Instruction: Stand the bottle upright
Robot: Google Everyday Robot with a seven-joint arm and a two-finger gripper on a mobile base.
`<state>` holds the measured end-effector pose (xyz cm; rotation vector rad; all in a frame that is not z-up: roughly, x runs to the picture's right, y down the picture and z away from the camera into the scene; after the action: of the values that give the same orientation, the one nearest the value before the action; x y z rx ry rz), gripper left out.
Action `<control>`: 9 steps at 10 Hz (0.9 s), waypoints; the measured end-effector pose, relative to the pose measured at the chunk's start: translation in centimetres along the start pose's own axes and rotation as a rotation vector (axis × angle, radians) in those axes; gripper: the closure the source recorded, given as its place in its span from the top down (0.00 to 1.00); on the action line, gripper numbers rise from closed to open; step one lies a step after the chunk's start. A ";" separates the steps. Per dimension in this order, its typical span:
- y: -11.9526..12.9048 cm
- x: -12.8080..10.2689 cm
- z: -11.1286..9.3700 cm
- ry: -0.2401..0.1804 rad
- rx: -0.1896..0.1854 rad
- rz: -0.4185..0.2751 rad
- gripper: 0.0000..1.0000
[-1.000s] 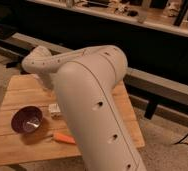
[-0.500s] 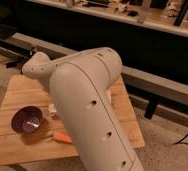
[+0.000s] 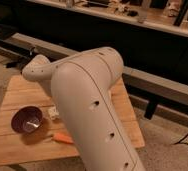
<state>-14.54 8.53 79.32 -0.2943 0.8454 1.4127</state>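
Note:
The bottle is hidden; no part of it shows on the wooden table (image 3: 17, 92). My large pale arm (image 3: 92, 110) fills the middle of the camera view and covers the table's centre and right side. The gripper is hidden behind the arm, somewhere over the table, and I see nothing held. A small white block-like thing (image 3: 52, 113) peeks out at the arm's left edge.
A dark purple bowl (image 3: 27, 120) sits on the table's left front. An orange carrot (image 3: 63, 137) lies near the front edge, partly under the arm. A long dark counter (image 3: 152, 40) runs behind the table, and bare floor (image 3: 172, 145) lies to the right.
The arm has moved only a little, covering about the same part of the table. The bowl and carrot have not moved.

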 end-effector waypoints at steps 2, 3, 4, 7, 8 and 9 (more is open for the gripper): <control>-0.5 1.9 -0.4 0.046 0.005 -0.042 0.80; -1.2 3.1 -0.6 0.079 0.014 -0.074 0.80; -1.9 3.8 -0.6 0.102 0.026 -0.095 0.80; -4.9 5.5 -0.6 0.175 0.078 -0.152 0.80; -5.4 5.5 -0.7 0.192 0.073 -0.145 0.80; -5.2 5.2 -0.8 0.197 0.051 -0.130 0.80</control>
<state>-10.24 10.88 73.76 -0.4471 1.0035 1.2525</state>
